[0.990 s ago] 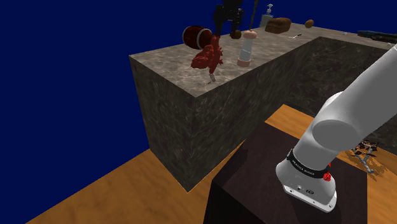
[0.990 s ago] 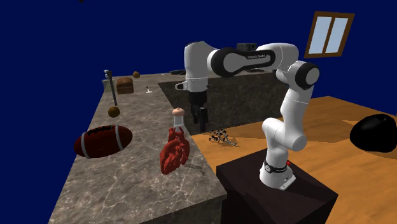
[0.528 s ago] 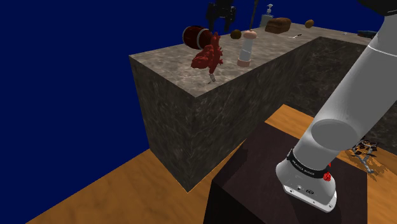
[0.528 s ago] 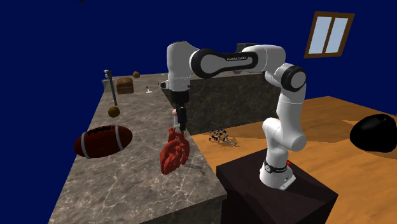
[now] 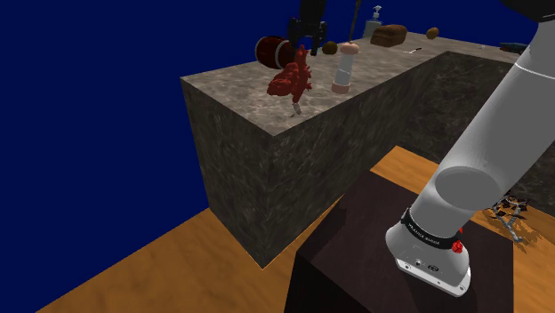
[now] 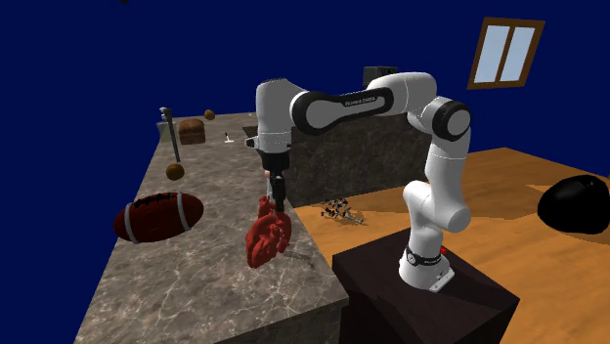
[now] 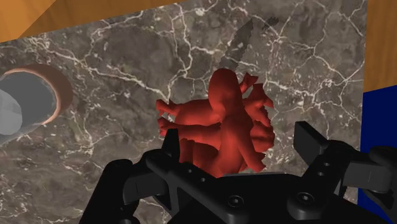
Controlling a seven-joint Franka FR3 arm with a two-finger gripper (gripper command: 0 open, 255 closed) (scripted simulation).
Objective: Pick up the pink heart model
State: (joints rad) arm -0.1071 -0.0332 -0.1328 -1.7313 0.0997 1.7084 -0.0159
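Hand of the white arm hangs straight above the red heart model, its tips level with the model's top. The heart model stands upright on a thin peg on the grey, veined tabletop, near the edge that faces the dark stand.

In the wrist view the hand is open: its two black fingers stand apart, and the heart model lies below and between them, closer to one finger than to the other. Contact between that finger and the model cannot be judged. Nothing is clasped.

A pale bottle with a rounded cap stands just beside the heart model, on the shoulder view's right. Its round base appears beside the hand in the wrist view. A dark brown football rests on the tabletop, apart from the model, on the second exterior view's left. The stand sits on a wooden floor. A framed window hangs against the blue background.
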